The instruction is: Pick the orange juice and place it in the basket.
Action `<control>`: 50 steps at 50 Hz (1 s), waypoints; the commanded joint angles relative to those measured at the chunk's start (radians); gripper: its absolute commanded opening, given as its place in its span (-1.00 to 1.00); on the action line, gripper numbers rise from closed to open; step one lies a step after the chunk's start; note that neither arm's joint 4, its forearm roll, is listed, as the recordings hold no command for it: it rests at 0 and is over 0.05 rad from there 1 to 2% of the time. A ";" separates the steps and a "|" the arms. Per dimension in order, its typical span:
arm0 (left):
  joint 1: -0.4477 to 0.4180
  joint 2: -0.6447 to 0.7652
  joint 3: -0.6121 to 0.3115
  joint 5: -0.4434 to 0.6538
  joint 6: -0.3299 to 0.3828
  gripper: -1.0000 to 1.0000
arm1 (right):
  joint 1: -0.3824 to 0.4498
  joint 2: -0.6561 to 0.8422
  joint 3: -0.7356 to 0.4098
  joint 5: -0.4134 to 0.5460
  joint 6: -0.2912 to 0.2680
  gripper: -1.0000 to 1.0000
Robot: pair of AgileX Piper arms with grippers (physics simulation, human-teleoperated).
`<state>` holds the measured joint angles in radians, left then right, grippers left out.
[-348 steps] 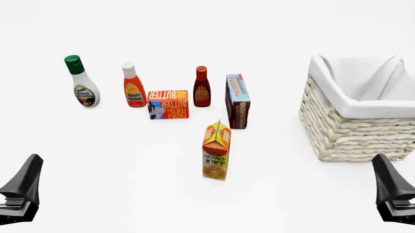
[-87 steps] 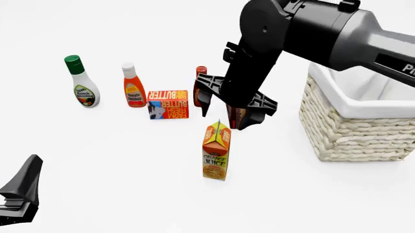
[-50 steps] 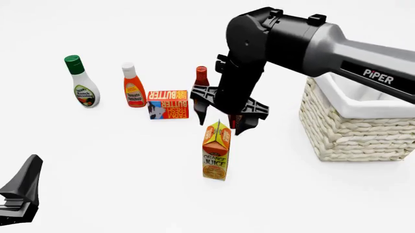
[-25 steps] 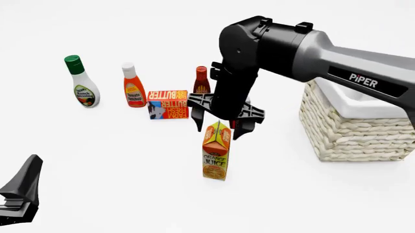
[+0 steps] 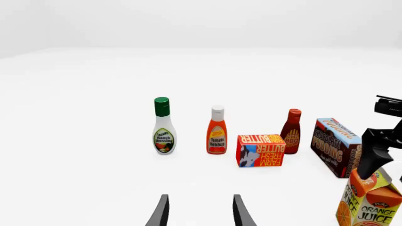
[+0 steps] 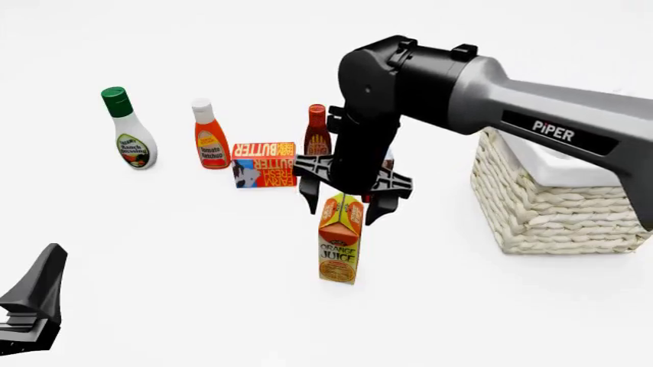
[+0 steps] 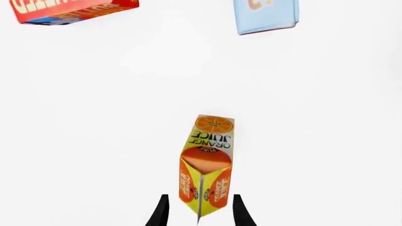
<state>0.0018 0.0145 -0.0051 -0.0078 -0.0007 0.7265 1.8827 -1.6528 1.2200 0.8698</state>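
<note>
The orange juice carton (image 6: 340, 243), printed "ORANGE JUICE", stands upright on the white surface (image 6: 183, 252), left of the wicker basket (image 6: 556, 206). The right end effector (image 6: 343, 205), on an arm marked "PiPER", straddles the carton's gable with fingers spread. Behind the carton are a "BUTTER" box (image 6: 264, 164), "Tomato Ketchup" bottle (image 6: 210, 136) and "Ranch Dressing" bottle (image 6: 128, 130). The left end effector (image 5: 200, 213) is spread, holding nothing

Open desk (image 6: 204, 252) on the juice's (image 6: 340, 241) left, front and right; butter (image 6: 264, 164) and pudding (image 5: 336, 147) crowd just behind it. Clear floor runs right toward the basket (image 6: 556, 206).
</note>
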 commanded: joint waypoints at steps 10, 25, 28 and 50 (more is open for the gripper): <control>0.000 0.000 0.000 0.000 0.000 1.00 | -0.001 0.022 -0.007 0.000 -0.006 1.00; 0.000 0.000 0.000 0.000 0.000 1.00 | -0.007 0.035 -0.007 0.000 -0.012 1.00; 0.000 0.000 0.000 0.000 0.000 1.00 | -0.005 0.037 -0.010 0.000 -0.012 1.00; 0.000 0.000 0.000 0.000 0.000 1.00 | -0.006 0.051 -0.009 0.000 -0.011 1.00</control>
<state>0.0018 0.0146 -0.0051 -0.0078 -0.0007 0.7205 1.9284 -1.6609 1.2200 0.8571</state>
